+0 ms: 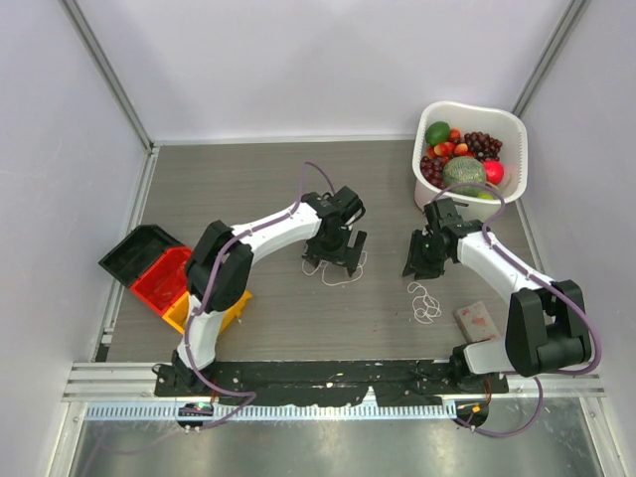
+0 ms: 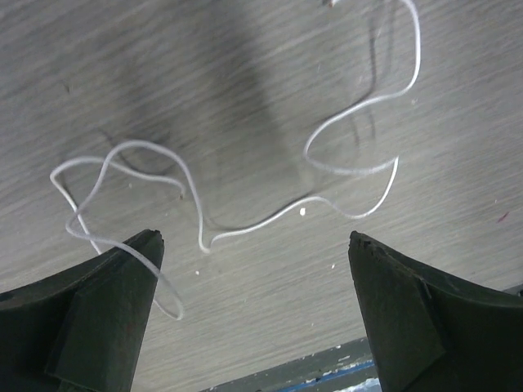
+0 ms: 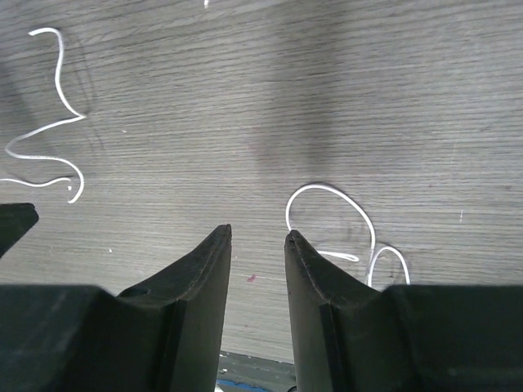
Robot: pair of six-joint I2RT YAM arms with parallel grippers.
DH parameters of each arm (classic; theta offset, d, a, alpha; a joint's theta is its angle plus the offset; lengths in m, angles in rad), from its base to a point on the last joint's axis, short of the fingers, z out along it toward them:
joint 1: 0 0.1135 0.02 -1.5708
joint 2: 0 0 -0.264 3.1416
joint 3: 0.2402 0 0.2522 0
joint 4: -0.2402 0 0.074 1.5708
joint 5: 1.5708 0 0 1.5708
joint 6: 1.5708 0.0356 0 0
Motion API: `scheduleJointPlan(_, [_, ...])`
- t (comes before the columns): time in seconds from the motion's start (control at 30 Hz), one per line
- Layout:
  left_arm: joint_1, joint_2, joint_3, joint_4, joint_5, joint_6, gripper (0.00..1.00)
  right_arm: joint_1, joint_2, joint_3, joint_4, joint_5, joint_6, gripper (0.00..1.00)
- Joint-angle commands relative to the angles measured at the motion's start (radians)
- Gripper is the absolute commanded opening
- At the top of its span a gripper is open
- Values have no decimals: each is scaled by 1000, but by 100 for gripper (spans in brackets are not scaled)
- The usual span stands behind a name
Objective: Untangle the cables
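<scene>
1. One camera sits high behind me, looking down on the whole surface [image 1: 298, 179].
2. Two wrist cameras peek past my left fingers [image 2: 106, 310] and right fingers [image 3: 196, 286], very close.
3. All see that surface.

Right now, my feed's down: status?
Left hand wide open above thin white cable. Right hand slightly open, empty, second thin white cable beside it. Nothing blocking.

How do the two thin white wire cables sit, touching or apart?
Apart: top view shows bare table between left cable and right cable.
</scene>
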Motion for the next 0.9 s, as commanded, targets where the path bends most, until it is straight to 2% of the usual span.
scheduleJointPlan(0.0, [7, -134, -69, 63, 27, -27, 100, 10, -31, 64, 12, -46, -19, 39])
scheduleJointPlan(0.1, [10, -142, -86, 58, 30, -42, 100, 16, -17, 79, 23, -71, -7, 41])
scheduleJointPlan(0.23, [21, -122, -75, 59, 56, -50, 100, 36, 24, 89, 92, -194, 33, 41])
scheduleJointPlan(0.4, [35, -126, -112, 147, 119, -80, 99, 68, 138, 142, 125, -261, 107, 32])
scheduleJointPlan(0.5, [42, -110, -121, 159, 148, -99, 100, 71, 198, 155, 151, -279, 141, 18])
scheduleJointPlan(0.57, [44, -103, -126, 168, 151, -96, 100, 75, 240, 162, 181, -284, 151, 15])
scheduleJointPlan(0.77, [56, -80, -141, 222, 209, -103, 99, 149, 368, 216, 247, -341, 162, 8])
scheduleJointPlan(0.87, [56, -91, -167, 257, 228, -114, 95, 182, 420, 233, 297, -400, 202, 7])
